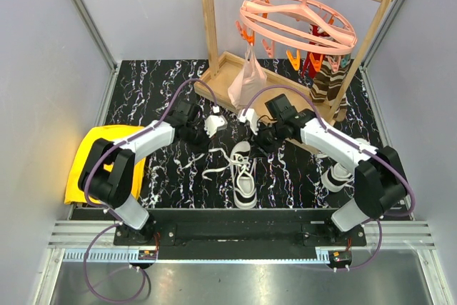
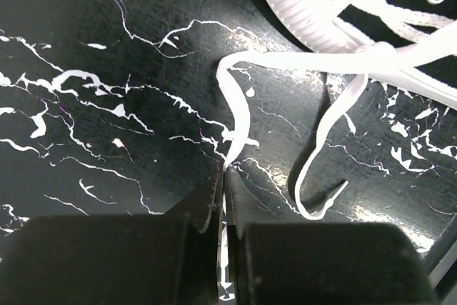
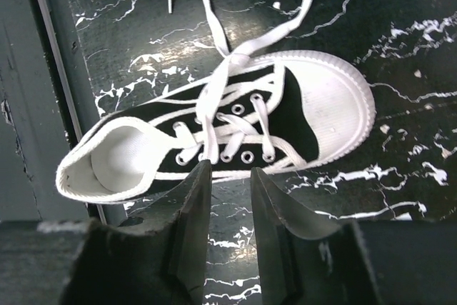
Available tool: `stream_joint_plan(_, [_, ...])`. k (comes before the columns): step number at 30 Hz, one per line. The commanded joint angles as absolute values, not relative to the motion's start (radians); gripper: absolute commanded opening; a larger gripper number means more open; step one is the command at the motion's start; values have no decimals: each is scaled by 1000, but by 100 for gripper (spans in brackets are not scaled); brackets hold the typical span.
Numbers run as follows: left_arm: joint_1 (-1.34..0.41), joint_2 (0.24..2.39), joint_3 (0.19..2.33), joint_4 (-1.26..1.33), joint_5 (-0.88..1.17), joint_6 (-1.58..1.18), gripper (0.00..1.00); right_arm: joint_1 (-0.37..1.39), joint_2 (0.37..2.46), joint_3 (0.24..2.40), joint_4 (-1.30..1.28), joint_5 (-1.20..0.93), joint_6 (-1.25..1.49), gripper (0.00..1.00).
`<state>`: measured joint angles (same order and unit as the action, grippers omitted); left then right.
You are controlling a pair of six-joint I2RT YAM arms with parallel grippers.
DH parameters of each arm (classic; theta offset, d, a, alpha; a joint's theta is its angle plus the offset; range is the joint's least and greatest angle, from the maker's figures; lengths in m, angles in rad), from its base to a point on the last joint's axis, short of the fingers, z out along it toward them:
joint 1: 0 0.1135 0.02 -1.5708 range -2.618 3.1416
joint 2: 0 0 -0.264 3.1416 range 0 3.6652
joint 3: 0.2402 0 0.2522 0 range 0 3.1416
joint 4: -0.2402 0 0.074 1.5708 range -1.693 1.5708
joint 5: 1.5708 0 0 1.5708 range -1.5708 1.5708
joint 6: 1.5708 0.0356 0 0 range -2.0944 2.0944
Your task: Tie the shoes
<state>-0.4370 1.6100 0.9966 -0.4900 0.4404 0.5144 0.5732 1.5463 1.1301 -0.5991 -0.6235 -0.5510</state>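
Observation:
One white and black shoe (image 1: 243,175) lies in the middle of the marble table, toe towards the back, with its white laces (image 1: 214,164) loose to its left. A second shoe (image 1: 335,175) shows partly behind the right arm. My left gripper (image 2: 226,171) is shut on a white lace (image 2: 239,108) that curves back to the shoe (image 2: 314,12) at the upper right. My right gripper (image 3: 230,169) hovers just beside the shoe (image 3: 325,108), open, with only bare table between its fingers. The untied laces (image 3: 218,83) trail off from the eyelets.
A yellow cloth (image 1: 93,158) lies at the table's left edge. At the back stands a wooden rack (image 1: 209,26) with a pink clip hanger (image 1: 300,23), a hanging plastic bag (image 1: 246,82) and brown striped socks (image 1: 328,80). Grey walls close in both sides.

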Motion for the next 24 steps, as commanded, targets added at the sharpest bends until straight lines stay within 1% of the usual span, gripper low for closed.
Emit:
stream_joint_plan(1, [-431, 1603, 1006, -506, 419, 519, 2, 613, 1537, 1137, -578, -653, -597, 38])
stream_joint_plan(7, [-431, 1641, 1017, -517, 384, 486, 3, 689, 1540, 1129, -555, -641, -630, 39])
stream_joint_plan(11, [-423, 1681, 1043, -545, 388, 465, 4, 738, 1542, 1120, -494, -635, -627, 43])
stream_joint_plan(14, [-417, 1700, 1055, -560, 393, 457, 4, 775, 1540, 1092, -359, -612, -565, 44])
stream_joint_plan(18, [-402, 1736, 1083, -584, 409, 448, 5, 818, 1557, 1034, -111, -581, -474, 49])
stream_joint_plan(23, [-390, 1758, 1100, -618, 426, 442, 5, 903, 1627, 1009, -11, -542, -448, 49])
stream_joint_plan(24, [-384, 1756, 1098, -623, 439, 437, 6, 917, 1635, 1005, 59, -528, -442, 49])
